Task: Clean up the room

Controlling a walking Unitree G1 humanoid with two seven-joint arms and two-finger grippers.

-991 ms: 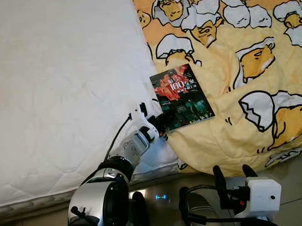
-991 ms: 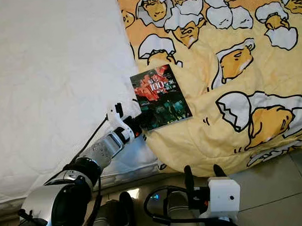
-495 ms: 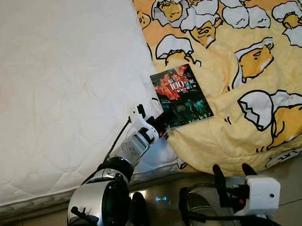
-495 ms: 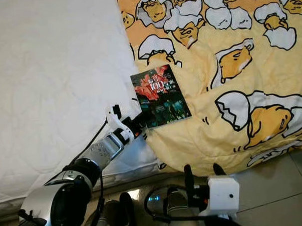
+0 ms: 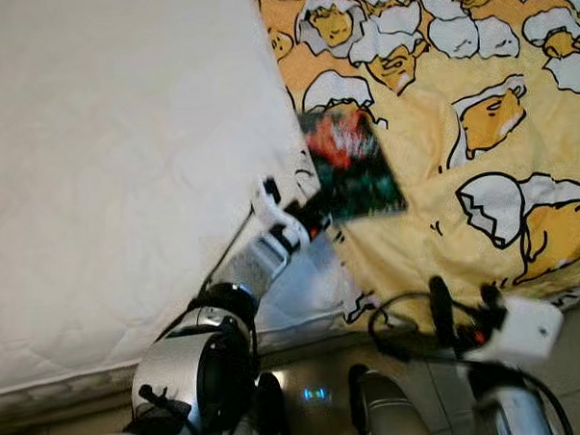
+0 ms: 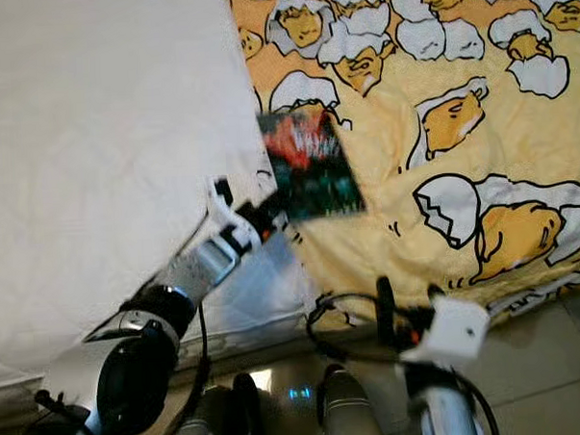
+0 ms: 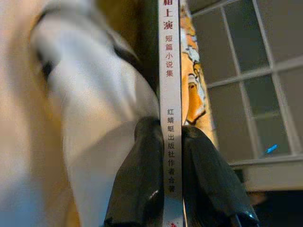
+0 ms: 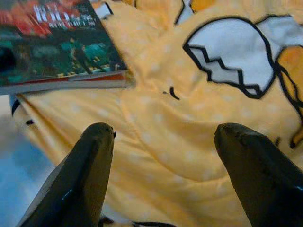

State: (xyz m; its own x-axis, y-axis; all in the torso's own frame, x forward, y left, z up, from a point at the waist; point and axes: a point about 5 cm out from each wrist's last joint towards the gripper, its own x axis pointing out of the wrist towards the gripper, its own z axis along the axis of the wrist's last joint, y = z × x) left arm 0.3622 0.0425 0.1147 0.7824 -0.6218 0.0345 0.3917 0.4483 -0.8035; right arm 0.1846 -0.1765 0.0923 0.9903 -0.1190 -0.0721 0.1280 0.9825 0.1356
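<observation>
At the bed's near edge, the book is held just above the yellow quilt beside the white mattress. The left gripper clamps its spine; it looks light, stiff and thin-edged. The right gripper hangs with jaws spread.

Bright, even daylight over the white mattress, nearly washed out, with soft shadow only along its near edge above the floor. Strong motion blur in both eye views, smearing the book cover and the yellow blanket pattern. Sharper in the left wrist view, with the book spine in focus and pale window panes behind; slightly soft in the right wrist view.
</observation>
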